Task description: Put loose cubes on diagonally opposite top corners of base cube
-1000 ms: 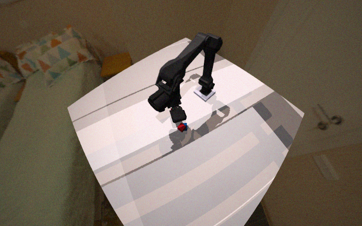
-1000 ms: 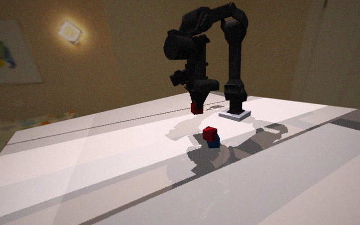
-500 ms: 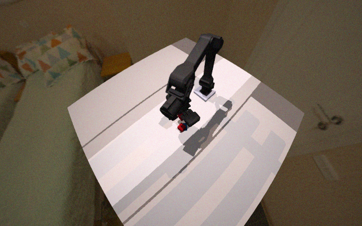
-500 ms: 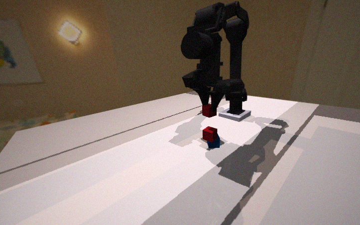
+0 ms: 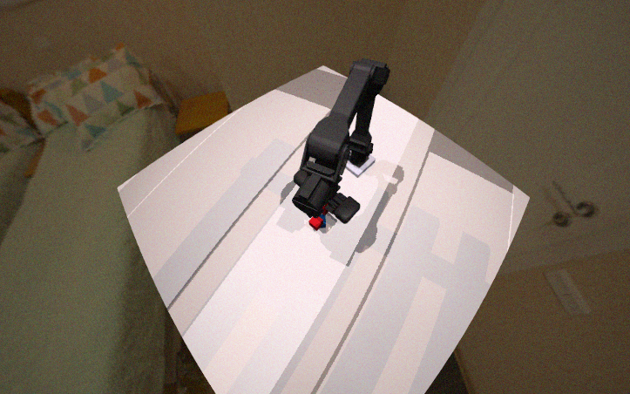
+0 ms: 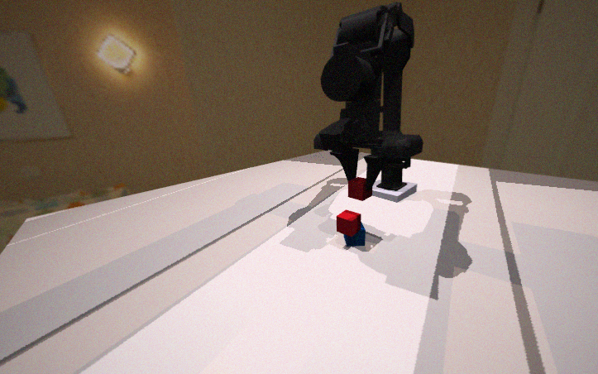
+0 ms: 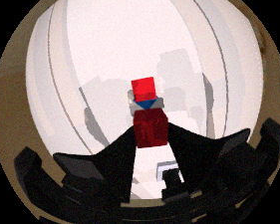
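Observation:
The blue base cube [image 5: 323,221] [image 6: 356,238] [image 7: 145,104] stands on the table. One red cube [image 5: 315,223] [image 6: 348,222] [image 7: 143,89] sits on top of it, looking level, offset toward a front corner and turned relative to the base. My gripper [image 6: 360,183] [image 7: 149,126] is shut on the second red cube [image 5: 324,209] [image 6: 359,190] [image 7: 150,125], a dark red in shadow. It holds this cube above the table, higher than the stacked cube and on the arm-base side of the stack in the exterior view. In the top view the gripper body hides most of the fingers.
The white table [image 5: 258,303] [image 6: 264,320] carries broad shadows and dark stripes. The arm's pale base plate [image 5: 359,166] [image 6: 397,192] is behind the stack in the exterior view. A bed [image 5: 82,205] and a wooden nightstand [image 5: 202,112] are beyond the table's edge.

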`<action>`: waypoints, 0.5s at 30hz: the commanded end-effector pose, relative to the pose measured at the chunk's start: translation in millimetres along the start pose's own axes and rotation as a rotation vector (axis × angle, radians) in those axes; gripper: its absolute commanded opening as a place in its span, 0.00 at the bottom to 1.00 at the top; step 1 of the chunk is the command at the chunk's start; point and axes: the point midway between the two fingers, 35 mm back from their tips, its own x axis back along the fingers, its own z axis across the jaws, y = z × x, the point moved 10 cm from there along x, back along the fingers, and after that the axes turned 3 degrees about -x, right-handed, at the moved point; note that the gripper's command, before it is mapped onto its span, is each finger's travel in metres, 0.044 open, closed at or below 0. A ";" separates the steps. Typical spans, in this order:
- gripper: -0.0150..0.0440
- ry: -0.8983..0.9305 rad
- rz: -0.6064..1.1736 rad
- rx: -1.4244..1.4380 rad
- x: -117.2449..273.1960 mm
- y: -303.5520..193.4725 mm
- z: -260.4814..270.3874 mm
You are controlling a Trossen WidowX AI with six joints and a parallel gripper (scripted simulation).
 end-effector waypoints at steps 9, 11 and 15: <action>0.43 -0.014 0.008 0.026 -24.7 -1.4 0.6; 0.43 -0.014 0.008 0.026 -24.7 -1.4 0.6; 0.43 -0.014 0.008 0.026 -25.0 -1.4 0.6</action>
